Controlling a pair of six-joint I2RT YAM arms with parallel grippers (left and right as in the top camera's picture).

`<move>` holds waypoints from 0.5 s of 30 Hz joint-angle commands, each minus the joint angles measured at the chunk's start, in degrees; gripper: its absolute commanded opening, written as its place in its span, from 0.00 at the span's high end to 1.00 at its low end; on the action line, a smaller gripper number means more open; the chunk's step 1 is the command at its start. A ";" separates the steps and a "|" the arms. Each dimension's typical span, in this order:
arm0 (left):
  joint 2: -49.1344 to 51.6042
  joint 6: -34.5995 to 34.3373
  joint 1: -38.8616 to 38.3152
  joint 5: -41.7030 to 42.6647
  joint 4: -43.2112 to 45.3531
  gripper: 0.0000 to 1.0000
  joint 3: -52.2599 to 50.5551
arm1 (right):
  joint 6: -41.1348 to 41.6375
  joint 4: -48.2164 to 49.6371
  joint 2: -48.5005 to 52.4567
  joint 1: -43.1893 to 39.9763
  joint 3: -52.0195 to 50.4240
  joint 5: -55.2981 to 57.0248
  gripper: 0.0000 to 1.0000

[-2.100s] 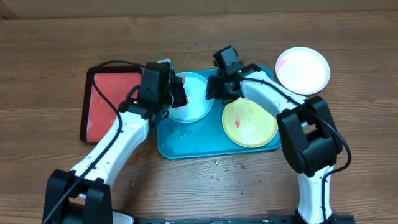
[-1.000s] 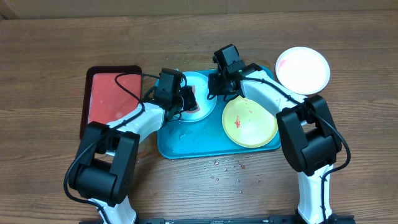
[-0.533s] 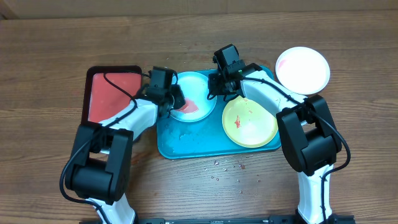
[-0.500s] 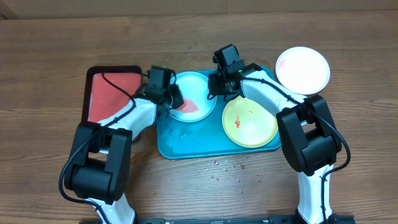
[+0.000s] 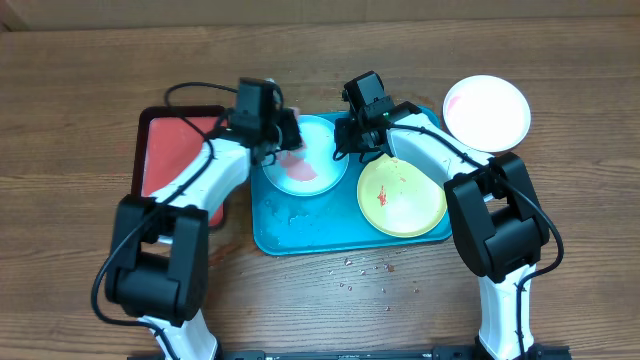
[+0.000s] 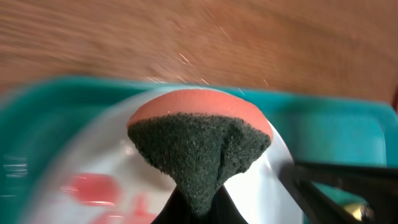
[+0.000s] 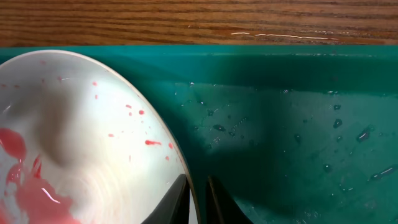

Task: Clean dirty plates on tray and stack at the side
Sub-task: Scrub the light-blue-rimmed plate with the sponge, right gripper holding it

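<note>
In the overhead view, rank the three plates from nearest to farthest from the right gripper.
From the right gripper:
1. the light-blue-rimmed plate, on the left half of the tray; the gripper sits at its right rim.
2. the yellow-green-rimmed plate, on the tray's right half, just toward the robot from the gripper.
3. the white plate, off the tray on the table, far right.

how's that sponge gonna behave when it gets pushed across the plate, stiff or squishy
Probably squishy: the sponge is creased into a fold where the left gripper pinches it. Its dark scouring face is pinched in the gripper, so the soft orange-pink side should rub over the plate and its red smears.
</note>
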 commanded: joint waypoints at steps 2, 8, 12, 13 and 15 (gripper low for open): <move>6.16 -0.98 -4.63 2.60 1.25 0.96 0.72 | 0.20 0.37 0.33 0.04 -0.33 1.01 0.88; 9.16 -1.18 -4.59 -3.87 0.17 0.96 0.72 | 0.20 0.07 0.33 0.04 -0.35 1.03 0.89; 8.37 -1.18 -2.27 -9.55 -0.81 0.96 0.83 | 0.20 0.09 0.33 0.04 -0.33 1.03 0.89; 8.26 -1.14 -1.55 -10.23 -0.92 0.96 0.83 | 0.20 0.09 0.33 0.04 -0.33 1.03 0.89; 7.98 -1.09 0.13 -11.61 -1.79 0.96 1.09 | 0.20 0.09 0.33 0.04 -0.35 1.01 0.89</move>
